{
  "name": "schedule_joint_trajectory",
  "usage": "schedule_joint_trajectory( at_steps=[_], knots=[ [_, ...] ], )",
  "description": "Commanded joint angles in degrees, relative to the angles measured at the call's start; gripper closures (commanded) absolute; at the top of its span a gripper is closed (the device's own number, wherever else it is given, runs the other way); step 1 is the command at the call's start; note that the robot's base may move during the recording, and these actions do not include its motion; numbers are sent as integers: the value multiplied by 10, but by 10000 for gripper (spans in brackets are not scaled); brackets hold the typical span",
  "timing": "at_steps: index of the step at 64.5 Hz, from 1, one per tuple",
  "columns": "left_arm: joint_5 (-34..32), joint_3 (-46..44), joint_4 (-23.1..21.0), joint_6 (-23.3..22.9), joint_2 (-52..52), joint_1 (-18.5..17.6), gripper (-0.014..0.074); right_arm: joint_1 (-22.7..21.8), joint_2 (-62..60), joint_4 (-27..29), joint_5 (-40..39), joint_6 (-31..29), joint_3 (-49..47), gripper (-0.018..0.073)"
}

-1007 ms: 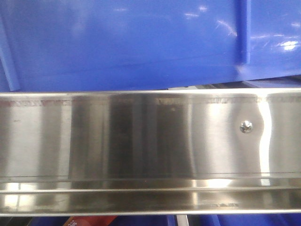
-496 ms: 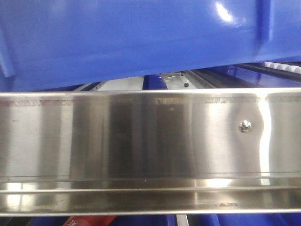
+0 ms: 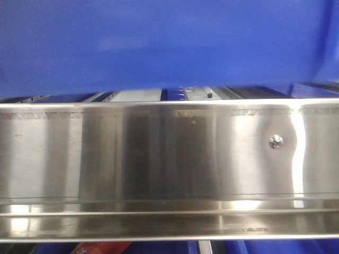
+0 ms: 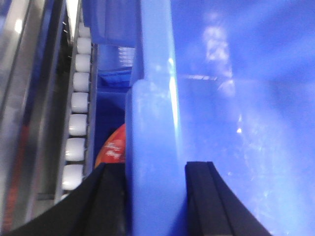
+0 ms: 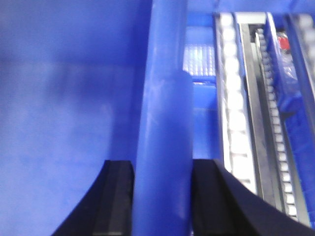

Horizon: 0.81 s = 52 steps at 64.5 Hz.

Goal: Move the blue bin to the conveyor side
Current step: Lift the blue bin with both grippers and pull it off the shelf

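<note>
The blue bin [image 3: 159,42] is filling the whole upper part of the front view. Its smooth wall is ending just above a shiny steel rail [image 3: 132,159] that is running across the middle of the frame. A small screw [image 3: 275,141] is sitting in the right part of that rail. Through the narrow gap between bin and rail, blurred white and blue shapes are showing.

In the left wrist view, the left gripper [image 4: 155,201] is clamping the bin's thick rim. One black finger [image 4: 106,196] is pressing on the outer side and the other on the inner side, at the bottom centre of the frame. A row of white rollers [image 4: 76,128] is running up the left side. A red-orange thing [image 4: 112,147] is peeking out from behind the rim; what it is cannot be told.

In the right wrist view, the right gripper [image 5: 165,196] is likewise pinching the rim at the bottom centre, one finger on each side. The bin's inner wall is filling the left half, and a roller track [image 5: 234,128] is rising along the right.
</note>
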Motion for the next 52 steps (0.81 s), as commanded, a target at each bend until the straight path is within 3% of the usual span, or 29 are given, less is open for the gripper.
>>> schedule_joint_trajectory(
  at_steps=[1, 16, 52],
  knots=[
    [-11, -24, 59, -38, -18, -28, 616, -5, -46, -22, -68, -1, 31, 648],
    [16, -19, 66, -53, -38, -64, 616, -5, -104, -22, -102, 3, 87, 648],
    [21, -4, 67, -65, -127, -64, 616, -5, -155, -22, -74, 3, 87, 648]
  ],
)
